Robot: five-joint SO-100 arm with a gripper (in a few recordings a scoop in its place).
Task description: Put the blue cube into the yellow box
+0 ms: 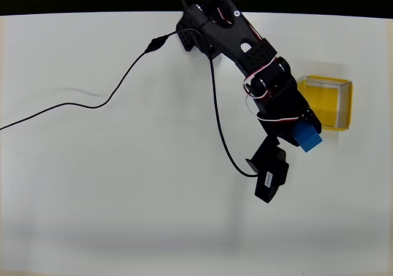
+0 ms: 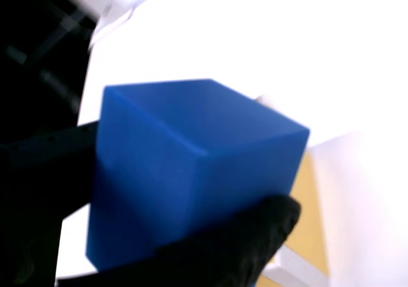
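Note:
The blue cube point(image 1: 307, 138) is held in my black gripper point(image 1: 302, 130), just off the lower-left corner of the yellow box point(image 1: 328, 103) in the overhead view. Up close in the wrist view, the blue cube point(image 2: 185, 166) is large and tilted, and black fingers point(image 2: 236, 249) press on it from the left and from below. My gripper is shut on the cube. A sliver of the yellow box point(image 2: 309, 226) shows behind the cube in the wrist view. The box stands open-topped near the table's right edge with nothing visible inside it.
A black cable point(image 1: 92, 104) runs across the white table from the left edge to the arm's base point(image 1: 196, 40). The black wrist camera module point(image 1: 271, 176) hangs below the gripper, with its own cable looping back to the base.

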